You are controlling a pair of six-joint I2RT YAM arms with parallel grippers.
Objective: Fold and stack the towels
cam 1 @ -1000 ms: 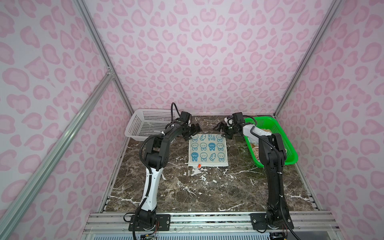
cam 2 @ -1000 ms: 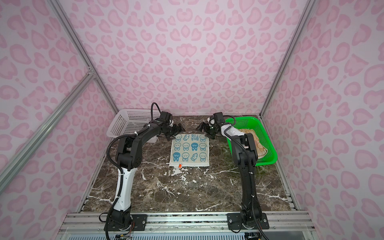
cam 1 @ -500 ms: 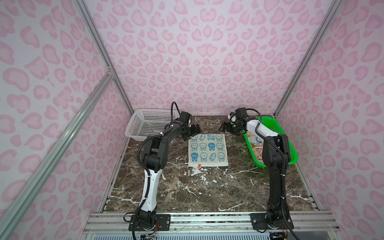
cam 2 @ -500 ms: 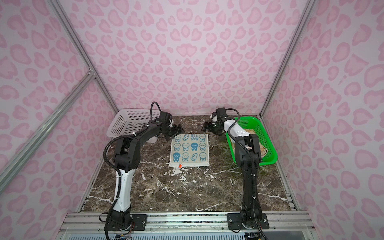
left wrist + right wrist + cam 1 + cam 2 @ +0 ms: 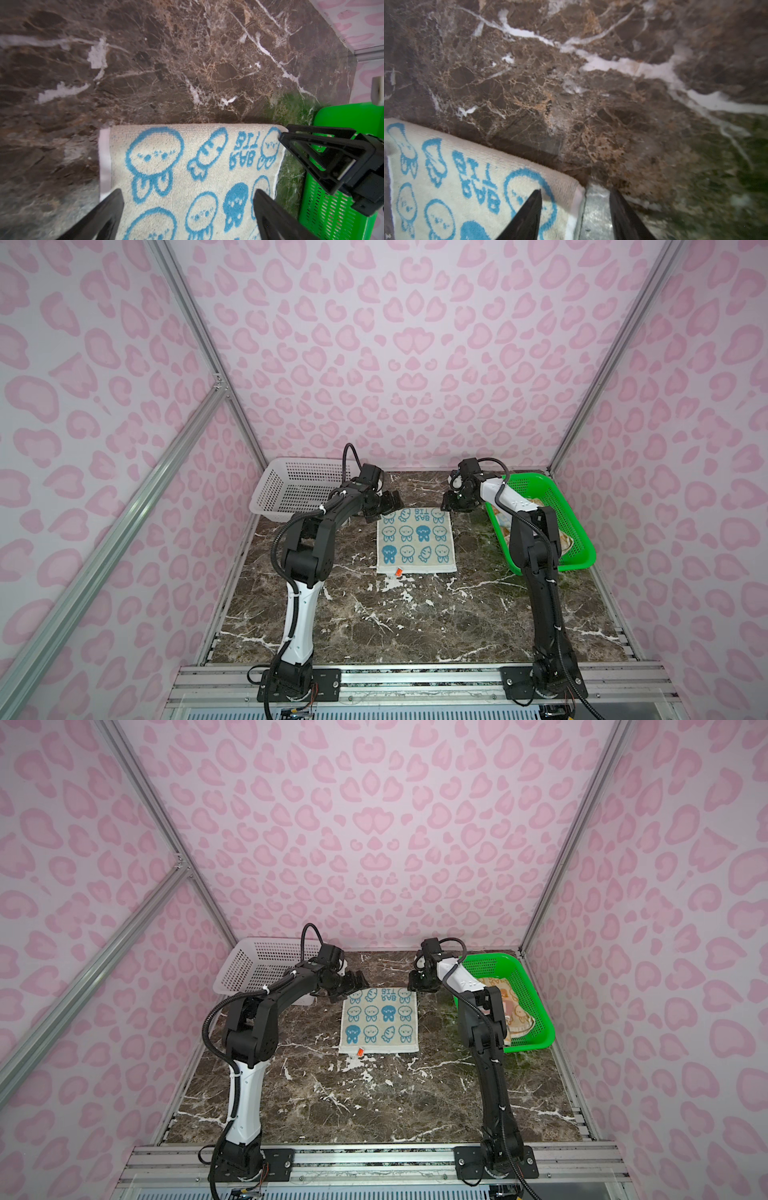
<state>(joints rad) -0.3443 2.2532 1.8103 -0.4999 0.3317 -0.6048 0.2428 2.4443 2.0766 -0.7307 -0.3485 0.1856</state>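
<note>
Lying flat and folded once near the middle of the dark marble table [image 5: 395, 614], the blue-on-cream rabbit towel [image 5: 415, 541] has a small orange tag [image 5: 399, 571] at its near edge. The left gripper [image 5: 386, 507] hangs over the towel's far left corner with its fingers [image 5: 112, 207] spread wide, holding nothing, and the cloth shows between them in the left wrist view. The right gripper [image 5: 575, 192] sits at the far right corner with its fingers partly apart. One finger is over the print and the other is over bare stone, and the towel's corner edge lies in the gap between them, not pinched. More towels [image 5: 519, 1015] with orange print lie crumpled in the green basket [image 5: 569, 510] on the right. A white basket [image 5: 291, 485] stands at the far left.
</note>
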